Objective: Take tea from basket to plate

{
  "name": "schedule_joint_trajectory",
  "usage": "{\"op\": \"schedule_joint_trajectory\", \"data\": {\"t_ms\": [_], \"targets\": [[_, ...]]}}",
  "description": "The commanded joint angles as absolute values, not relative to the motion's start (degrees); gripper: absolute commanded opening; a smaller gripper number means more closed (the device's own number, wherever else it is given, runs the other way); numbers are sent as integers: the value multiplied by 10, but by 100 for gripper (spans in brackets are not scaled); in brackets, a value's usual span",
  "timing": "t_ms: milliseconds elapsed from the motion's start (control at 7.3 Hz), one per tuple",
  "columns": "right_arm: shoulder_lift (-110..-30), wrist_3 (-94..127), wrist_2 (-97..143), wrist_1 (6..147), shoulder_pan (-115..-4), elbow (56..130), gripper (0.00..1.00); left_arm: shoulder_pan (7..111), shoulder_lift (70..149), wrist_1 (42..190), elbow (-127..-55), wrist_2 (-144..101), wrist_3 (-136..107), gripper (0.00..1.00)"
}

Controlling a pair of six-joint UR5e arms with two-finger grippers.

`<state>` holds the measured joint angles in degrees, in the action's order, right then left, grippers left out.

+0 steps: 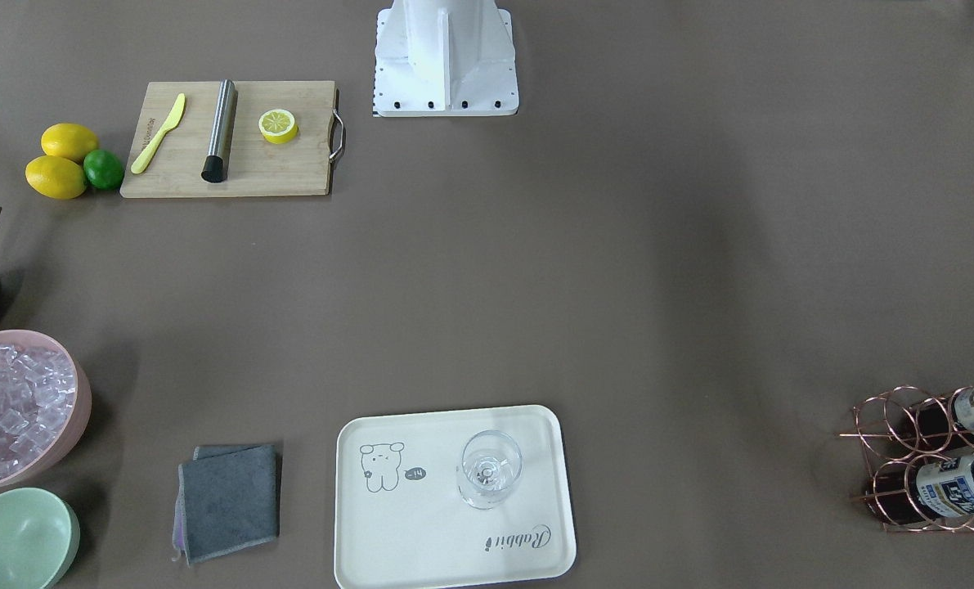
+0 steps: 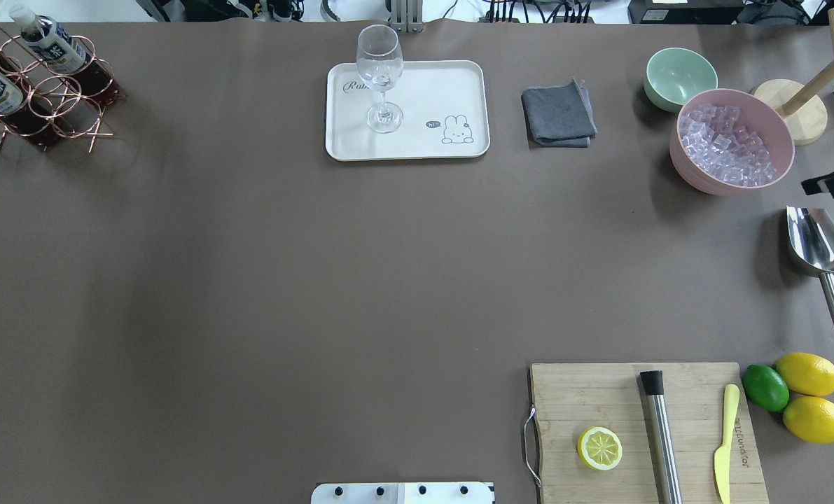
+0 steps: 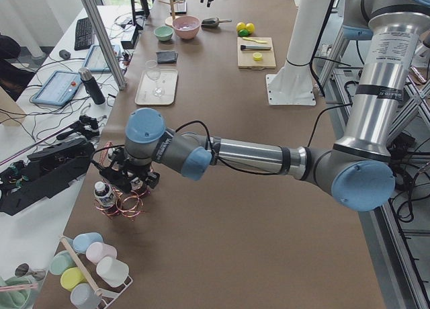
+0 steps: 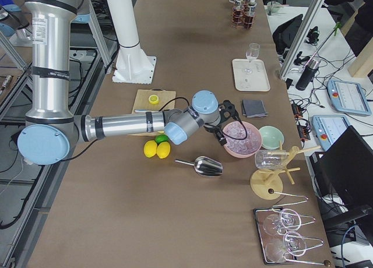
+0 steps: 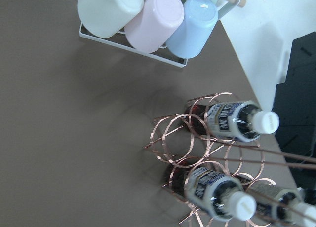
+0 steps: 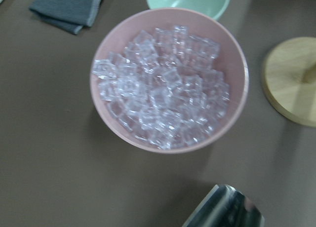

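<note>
The copper wire basket (image 2: 52, 105) stands at the table's far left corner and also shows in the front view (image 1: 895, 425). It holds three tea bottles with white caps; the left wrist view shows them leaning, one (image 5: 237, 122) at the upper right and another (image 5: 217, 192) below it. The cream plate (image 2: 424, 91) with the rabbit drawing lies at the far middle, and a clear stemmed glass (image 2: 379, 70) stands on it. My left gripper (image 3: 124, 178) hangs just over the basket (image 3: 124, 205); it is open. My right gripper (image 4: 224, 125) hovers by the pink ice bowl; it is open.
A pink bowl of ice (image 2: 732, 140), a mint bowl (image 2: 679, 77), a grey cloth (image 2: 558, 113) and a metal scoop (image 2: 817, 248) lie at the right. A cutting board (image 2: 641, 434) with half a lemon, lemons and a lime sit near right. A rack of cups (image 5: 148, 15) stands beside the basket.
</note>
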<state>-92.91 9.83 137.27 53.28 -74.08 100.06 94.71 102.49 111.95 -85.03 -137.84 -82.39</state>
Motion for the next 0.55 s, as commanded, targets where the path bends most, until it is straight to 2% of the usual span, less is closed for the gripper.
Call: {"op": "schedule_joint_trajectory", "data": {"t_ms": [0, 137, 411], "targets": [[-822, 103, 1375, 507, -681, 1009, 100, 945, 1131, 1169, -755, -1339, -929, 98], [-797, 103, 1370, 490, -661, 1019, 100, 937, 1132, 1207, -754, -1322, -997, 98], [-801, 114, 1329, 393, -633, 1008, 100, 902, 1146, 1234, -747, -1280, -1095, 98]]}}
